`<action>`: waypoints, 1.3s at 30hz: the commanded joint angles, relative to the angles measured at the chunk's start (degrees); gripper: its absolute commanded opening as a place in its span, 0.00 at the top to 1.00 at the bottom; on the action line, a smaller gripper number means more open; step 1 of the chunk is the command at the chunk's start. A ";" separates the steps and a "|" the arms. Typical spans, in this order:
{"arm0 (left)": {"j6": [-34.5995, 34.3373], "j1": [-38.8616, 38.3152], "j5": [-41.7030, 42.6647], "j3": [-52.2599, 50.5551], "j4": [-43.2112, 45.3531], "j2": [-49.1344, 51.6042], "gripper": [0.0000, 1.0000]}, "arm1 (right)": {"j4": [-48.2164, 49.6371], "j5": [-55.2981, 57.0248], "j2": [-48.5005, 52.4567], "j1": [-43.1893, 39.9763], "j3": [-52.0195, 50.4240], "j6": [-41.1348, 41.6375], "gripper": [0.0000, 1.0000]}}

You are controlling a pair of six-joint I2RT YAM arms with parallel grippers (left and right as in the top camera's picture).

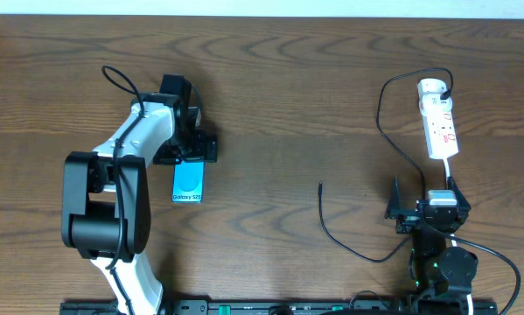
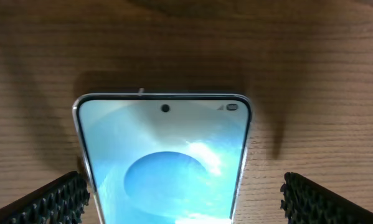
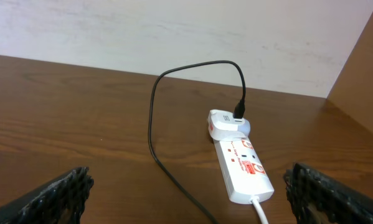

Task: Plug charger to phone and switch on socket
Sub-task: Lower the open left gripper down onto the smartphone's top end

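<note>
Phone: slim blue-screened smartphone (image 1: 188, 184) lay left of bench centre, between the left gripper's (image 2: 183, 180) wide jaws.
Socket: long white power strip (image 1: 439, 122) lay near the far-right corner.
Charger: thin black cable (image 1: 322, 206), tip loose.
Right gripper (image 3: 187, 177): jaws stood wide.

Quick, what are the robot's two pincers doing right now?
Left pincer: open, straddling the phone, not gripping it.
Right pincer: open, holding nothing.

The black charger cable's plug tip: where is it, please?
Overhead, the plug tip lies mid-table between the slim light-blue phone and the right end effector.
</note>
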 commanded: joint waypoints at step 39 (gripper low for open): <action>-2.29 -0.22 0.74 -4.70 -2.05 1.73 0.00 | -0.26 -0.13 -0.24 -0.35 -0.09 0.61 0.01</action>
